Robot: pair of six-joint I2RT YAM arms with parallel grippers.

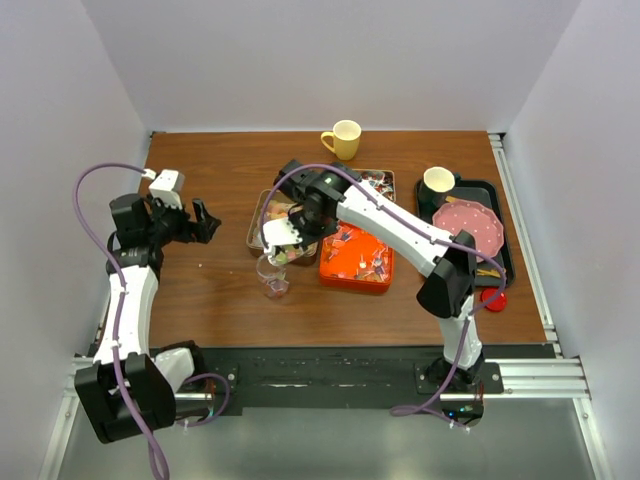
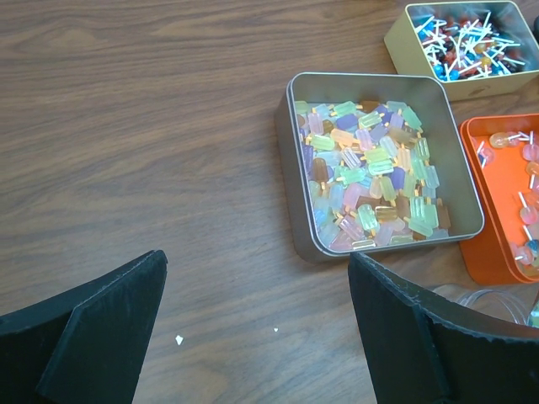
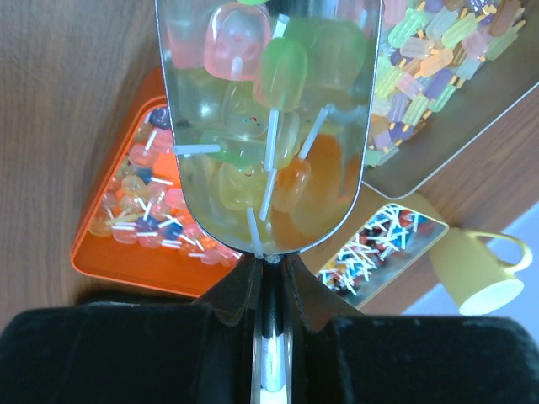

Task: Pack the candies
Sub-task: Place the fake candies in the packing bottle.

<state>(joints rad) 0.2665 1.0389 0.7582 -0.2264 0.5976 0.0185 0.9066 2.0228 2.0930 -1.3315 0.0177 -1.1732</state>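
My right gripper (image 3: 269, 268) is shut on the handle of a metal scoop (image 3: 202, 202). The scoop is loaded with pastel candies (image 3: 253, 50) on white sticks. In the top view the scoop (image 1: 277, 238) hangs just behind a clear plastic cup (image 1: 272, 277), in front of the tin of pastel candies (image 1: 262, 212). An orange tray (image 1: 355, 262) holds orange and pink candies. A second tin (image 1: 380, 180) holds red-blue-white ones. My left gripper (image 1: 205, 222) is open at the table's left, over bare wood (image 2: 257, 265). The pastel tin (image 2: 295, 194) lies beyond it.
A yellow mug (image 1: 343, 140) stands at the back. A black tray (image 1: 505, 240) on the right carries a pink plate (image 1: 468, 228) and a white cup (image 1: 438, 180). A small red lid (image 1: 493, 298) lies near its front corner. Two white crumbs (image 2: 178, 340) dot the wood.
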